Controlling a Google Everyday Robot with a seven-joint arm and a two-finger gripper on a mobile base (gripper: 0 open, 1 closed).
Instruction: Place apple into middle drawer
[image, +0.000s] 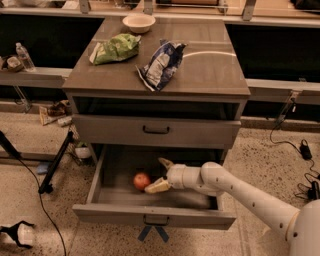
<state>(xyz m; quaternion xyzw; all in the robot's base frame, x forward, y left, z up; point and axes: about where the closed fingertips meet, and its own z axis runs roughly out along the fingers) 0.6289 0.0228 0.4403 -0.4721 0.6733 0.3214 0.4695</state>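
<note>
The claw is inside the pulled-out middle drawer, with its jaws spread wide apart and holding nothing. The apple lies on the drawer floor just beside it

Grey-brown cabinet top with cream bowl, green bag, perhaps chips, blue-white bag; gripper inside open middle drawer.

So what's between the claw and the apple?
Nothing but bare floor of the middle drawer; the open claw sits close beside the apple, per the camera view.
</note>
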